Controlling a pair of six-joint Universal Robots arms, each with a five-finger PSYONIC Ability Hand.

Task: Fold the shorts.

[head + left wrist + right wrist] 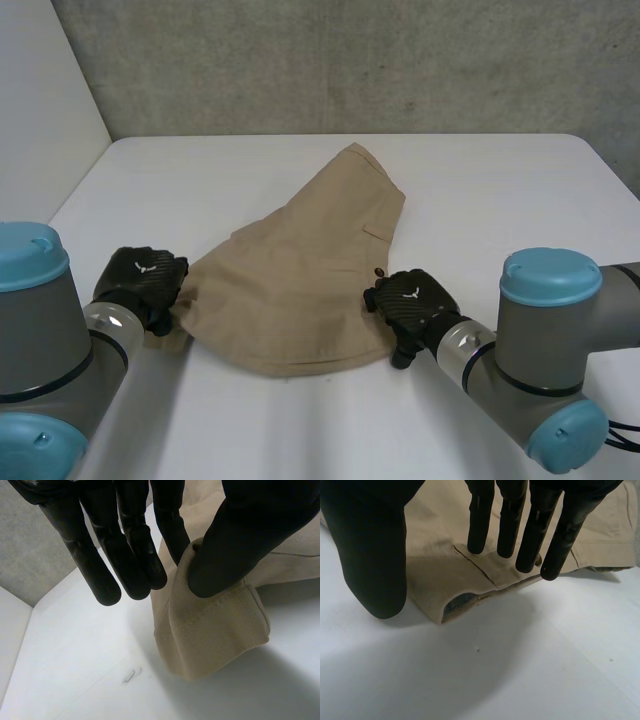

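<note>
The tan shorts (300, 280) lie folded on the white table (500, 200), tapering to a point at the far side. My left hand (140, 280) is at their near left corner. In the left wrist view its thumb (235, 535) and one finger pinch that thick hemmed corner (215, 630), which is lifted slightly; the other fingers are straight. My right hand (410, 300) is at the near right corner. There its straight fingers (510, 520) hover over the cloth (440, 565) by a pocket slit, with the thumb beside the corner above the table.
A grey wall runs along the table's far edge and a white wall stands at the left. Bare tabletop (520, 670) lies in front of both hands and to the right of the shorts.
</note>
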